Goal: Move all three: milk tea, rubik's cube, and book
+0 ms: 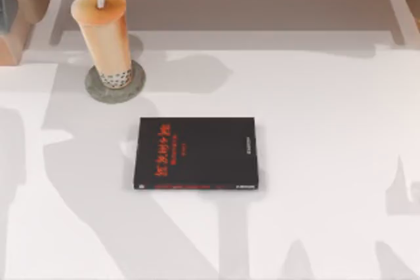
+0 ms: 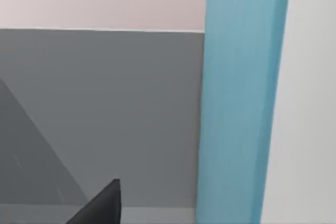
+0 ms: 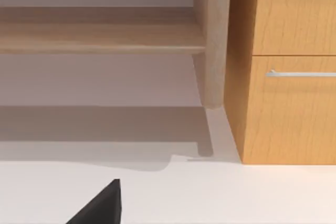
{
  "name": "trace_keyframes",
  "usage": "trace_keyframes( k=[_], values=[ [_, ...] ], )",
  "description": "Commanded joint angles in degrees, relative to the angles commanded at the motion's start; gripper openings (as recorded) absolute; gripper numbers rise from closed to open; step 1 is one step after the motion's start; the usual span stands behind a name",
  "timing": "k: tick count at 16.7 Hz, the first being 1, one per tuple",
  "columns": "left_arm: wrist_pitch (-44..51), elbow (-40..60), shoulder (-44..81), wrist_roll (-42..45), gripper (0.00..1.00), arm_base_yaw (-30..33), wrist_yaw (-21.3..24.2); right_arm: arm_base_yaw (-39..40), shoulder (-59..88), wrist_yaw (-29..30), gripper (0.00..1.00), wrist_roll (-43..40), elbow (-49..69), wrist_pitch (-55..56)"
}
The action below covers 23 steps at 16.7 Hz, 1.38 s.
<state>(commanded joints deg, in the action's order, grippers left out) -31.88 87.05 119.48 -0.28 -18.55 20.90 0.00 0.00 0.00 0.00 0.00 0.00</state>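
So far I judge the milk tea (image 1: 104,34) placed on its coaster (image 1: 115,84); a black book (image 1: 196,153) lies mid-bench. Beside my left end effector stands something light blue (image 2: 239,98). Either end effector's opening, I cannot tell.

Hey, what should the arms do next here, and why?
Probably bring the left arm over to the milk tea. It stands upright on a coaster at the table's far left, untouched, on that arm's side. The black book at centre is the book to move.

Bright even light, broad soft shadows across table (image 1: 328,129)
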Motion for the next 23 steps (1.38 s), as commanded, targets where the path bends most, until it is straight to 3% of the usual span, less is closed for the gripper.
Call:
trace_keyframes(
  k=[4, 17, 23],
  values=[
    [0.03, 0.09, 0.06, 0.00, 1.00, 0.01, -0.01, 0.00, 0.00, 0.00, 1.00, 0.00, 0.00, 0.00],
    [0.03, 0.09, 0.06, 0.00, 0.02, 0.01, -0.01, 0.00, 0.00, 0.00, 1.00, 0.00, 0.00, 0.00],
    [0.03, 0.09, 0.06, 0.00, 0.00, 0.01, -0.01, 0.00, 0.00, 0.00, 1.00, 0.00, 0.00, 0.00]
  ],
)
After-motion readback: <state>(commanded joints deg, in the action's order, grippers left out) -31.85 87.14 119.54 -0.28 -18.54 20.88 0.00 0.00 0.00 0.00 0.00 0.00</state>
